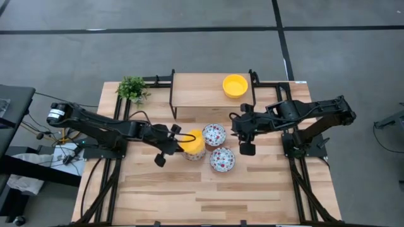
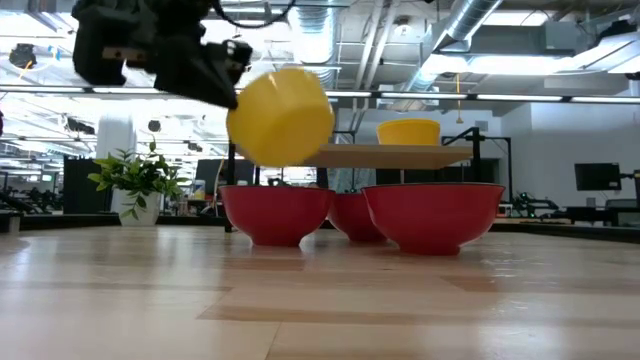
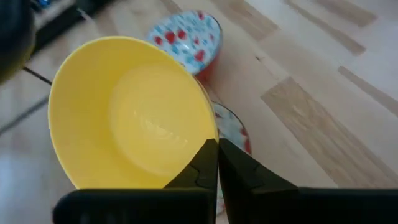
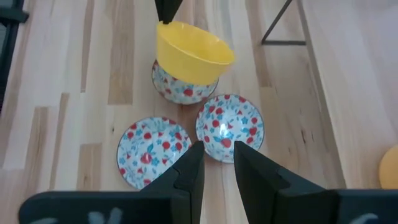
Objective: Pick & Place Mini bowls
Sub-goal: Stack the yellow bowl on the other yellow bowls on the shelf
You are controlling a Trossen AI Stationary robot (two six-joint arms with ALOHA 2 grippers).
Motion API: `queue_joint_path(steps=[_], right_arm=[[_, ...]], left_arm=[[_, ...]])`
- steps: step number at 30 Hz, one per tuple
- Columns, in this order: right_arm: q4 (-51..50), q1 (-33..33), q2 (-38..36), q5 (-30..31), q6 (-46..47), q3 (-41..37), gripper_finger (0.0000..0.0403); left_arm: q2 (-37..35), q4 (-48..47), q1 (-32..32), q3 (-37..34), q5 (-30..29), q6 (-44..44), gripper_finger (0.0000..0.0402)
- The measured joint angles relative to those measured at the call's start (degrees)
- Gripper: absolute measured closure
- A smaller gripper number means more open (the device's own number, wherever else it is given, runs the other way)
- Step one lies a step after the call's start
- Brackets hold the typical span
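Yellow mini bowl point(image 1: 192, 142) is clamped at its rim by the closed left gripper point(image 1: 175, 140), tilted and lifted clear of the table point(image 1: 164, 195), directly above one floral mini bowl point(image 4: 180, 90). Two more floral mini bowls point(image 1: 214, 134) point(image 1: 222, 159) sit just beside it. Right gripper point(image 1: 243, 140) hovers near them, fingers partly apart, holding nothing. A second yellow bowl point(image 1: 235, 85) rests on the raised shelf point(image 1: 196, 91).

Left claw point(image 1: 172, 140) grips yellow bowl point(image 1: 192, 142) above patterned bowl point(image 1: 195, 153).
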Motion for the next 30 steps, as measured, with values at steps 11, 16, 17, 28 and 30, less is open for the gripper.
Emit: queue_joint_path(steps=[11,16,17,28,30], right_arm=[[5.6,-0.4,0.0,7.3,7.0,0.0,0.0326],[9.5,-1.7,0.0,13.1,14.6,0.0,0.0326],[10.6,-2.0,0.0,13.9,16.1,0.0,0.0326],[24.7,-3.7,0.1,23.2,24.4,0.0,0.0327],[24.6,-3.8,0.9,25.6,26.8,0.0,0.0333]], left_arm=[[-10.3,-0.8,0.0,0.1,-12.5,-0.5,0.0392],[-12.6,-2.5,0.3,0.3,-13.9,-4.4,0.0392],[-12.7,-4.5,0.3,0.9,-14.0,-4.8,0.0392],[-10.2,-27.8,2.1,14.2,-7.5,-4.1,0.0393],[-9.5,-29.2,3.0,15.5,-5.5,-2.6,0.0395]])
